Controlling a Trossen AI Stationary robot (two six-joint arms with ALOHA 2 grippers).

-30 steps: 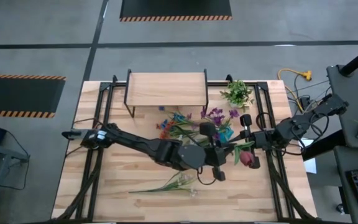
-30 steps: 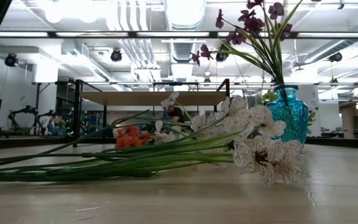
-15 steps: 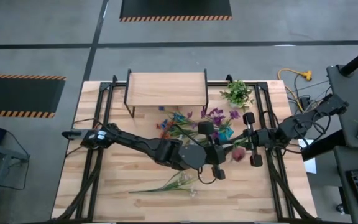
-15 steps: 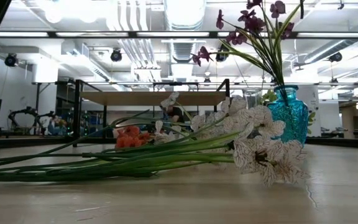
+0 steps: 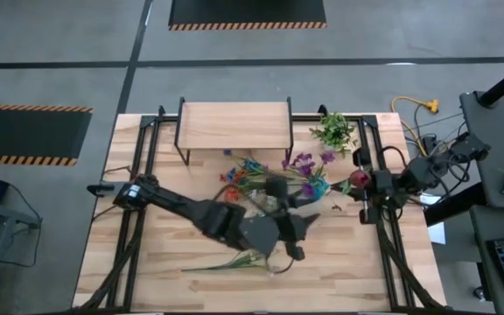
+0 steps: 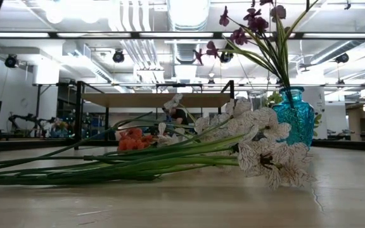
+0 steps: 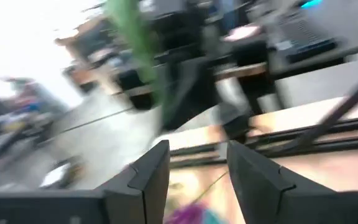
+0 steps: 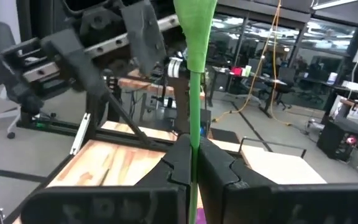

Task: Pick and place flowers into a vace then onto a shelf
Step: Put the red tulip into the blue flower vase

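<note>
My right gripper is near the table's right edge, shut on a dark red flower. My left gripper hovers open just near-side of the blue vase, nothing between its fingers. The vase stands upright with purple flowers in it. Orange and blue flowers lie left of the vase. A white bunch lies by the near edge. The shelf stands on its black legs at the far side. My right gripper pinches the flower's green stem between its two shut fingers, coming level from the table's right. The stem crosses the fingers and rises past them. The bloom sits close beside the gripper, and the whole flower is lifted clear of the table.
A small leafy potted plant stands at the far right, beside the shelf. Black rails run along the table's left and right sides. Bare tabletop lies at the near left.
My right gripper has carried the dark red flower toward the table's far right, and the bloom has swung from the gripper's near side to its far side. My left gripper has drawn back toward the table's left, away from that flower.
</note>
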